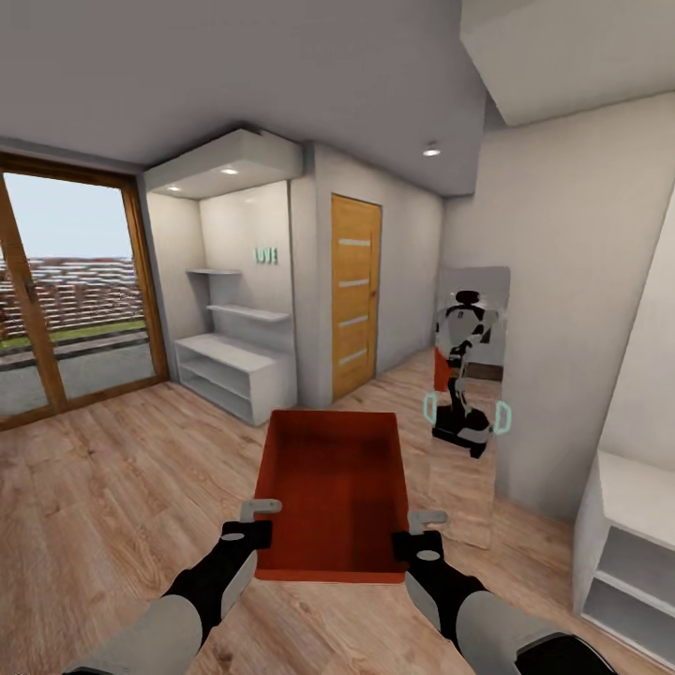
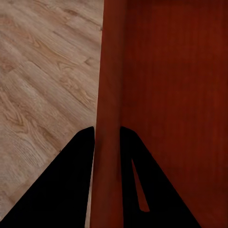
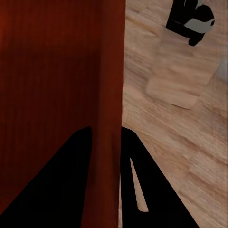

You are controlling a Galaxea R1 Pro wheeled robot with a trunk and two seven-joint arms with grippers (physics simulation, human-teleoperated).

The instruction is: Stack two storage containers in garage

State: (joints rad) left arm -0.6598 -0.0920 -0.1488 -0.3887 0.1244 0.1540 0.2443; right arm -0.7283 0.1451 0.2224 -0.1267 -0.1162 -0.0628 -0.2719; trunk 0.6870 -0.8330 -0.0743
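We are seeing a smooth, matt orange-red plastic-looking box (image 1: 333, 487) over light, grained wood plank flooring (image 1: 112, 487), and beyond the box a glossy mirror (image 1: 469, 450) and a varnished wooden door (image 1: 355, 292).

text: "LOVE", pale green letters, first letters faint | on: white alcove wall (image 1: 246, 246) above the shelves (image 1: 246, 311) | other legible text: none
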